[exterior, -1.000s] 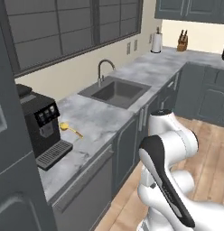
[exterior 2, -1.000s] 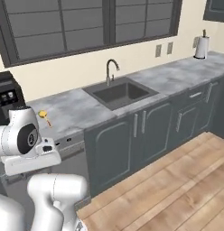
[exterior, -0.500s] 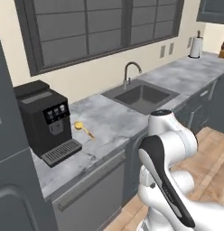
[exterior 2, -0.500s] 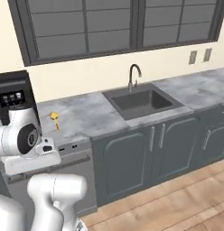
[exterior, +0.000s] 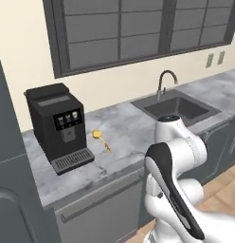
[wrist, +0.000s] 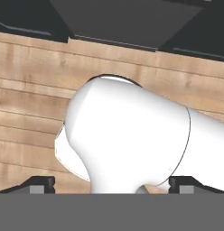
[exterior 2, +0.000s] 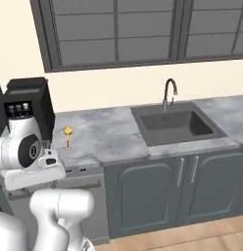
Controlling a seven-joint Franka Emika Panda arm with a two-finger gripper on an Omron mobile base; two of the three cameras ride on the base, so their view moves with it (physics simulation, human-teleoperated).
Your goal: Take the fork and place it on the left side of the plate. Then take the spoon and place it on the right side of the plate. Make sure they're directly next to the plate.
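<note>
**Yellow-gold spoon on the counter, arm folded low**

Yellow-gold and small, the spoon (exterior: 101, 140) is seen lying flat on the grey marbled countertop (exterior: 124, 128), just right of the black coffee machine (exterior: 57, 127) and well left of the sink (exterior: 175, 108). Its round bowl is turned toward the far wall and its thin handle toward the near edge. In the right base view the spoon (exterior 2: 68, 136) is seen between the coffee machine (exterior 2: 26, 105) and the sink (exterior 2: 175, 125), apart from both.

The gripper (wrist: 111, 186) is pointed down at the wooden floor (wrist: 28, 108), far below and on the near side of the spoon, with dark cabinet fronts at the far edge of its view. Its two dark fingertips (wrist: 38, 184) are set wide apart, and nothing is held between them. The arm is kept folded close over its base, the elbow raised in front of the counter's near edge.
</note>
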